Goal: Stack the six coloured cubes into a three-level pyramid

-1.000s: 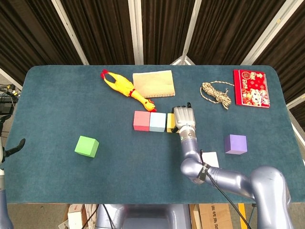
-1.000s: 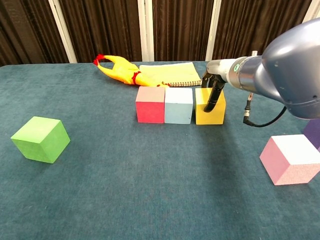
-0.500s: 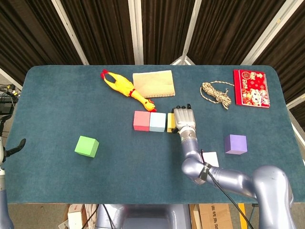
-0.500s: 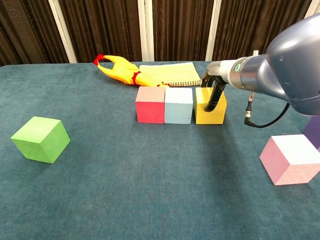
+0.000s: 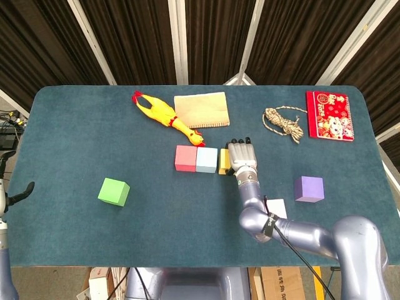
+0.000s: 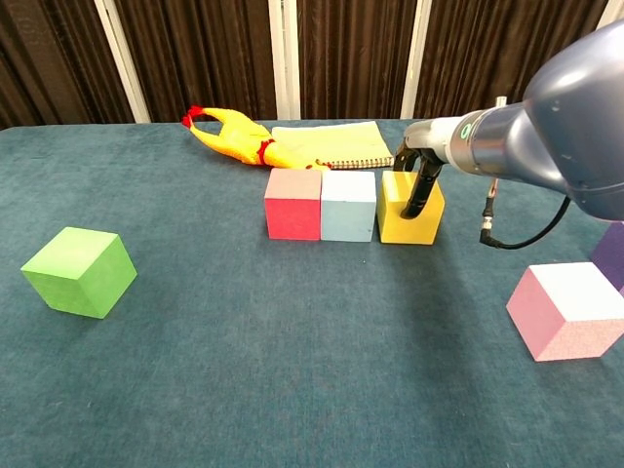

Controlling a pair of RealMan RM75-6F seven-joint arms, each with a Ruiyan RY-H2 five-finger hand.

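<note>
Yellow is the colour under our right hand (image 5: 241,156): the yellow cube (image 6: 409,208) sits at the right end of a row with the red cube (image 6: 292,204) and the light blue cube (image 6: 348,206) near the middle of the desk (image 5: 94,144). Red and light blue touch side by side; the yellow one stands just beside the light blue one, turned slightly askew, with a thin gap showing in the chest view. Our right hand lies over the yellow cube's top and right side, its dark fingers (image 6: 421,185) curled down against the cube's front face. From the head view the hand hides most of the cube, so we cannot tell whether the fingers truly grip it or only press on it.

Three cubes lie apart from the row. We see the green cube (image 5: 114,191) alone toward the left front of the desk, the purple cube (image 5: 309,188) to the right of our right arm, and the pink cube (image 6: 567,310) near the front right, its white top partly hidden behind the arm in the head view.

Along the far side lie a yellow rubber chicken (image 5: 164,115), a tan notebook (image 5: 200,110) just beside it, a coil of rope (image 5: 284,123) and a red packet (image 5: 330,115).

Our left hand (image 5: 19,192) shows at the left edge, off the desk, its dark fingers spread open.
</note>
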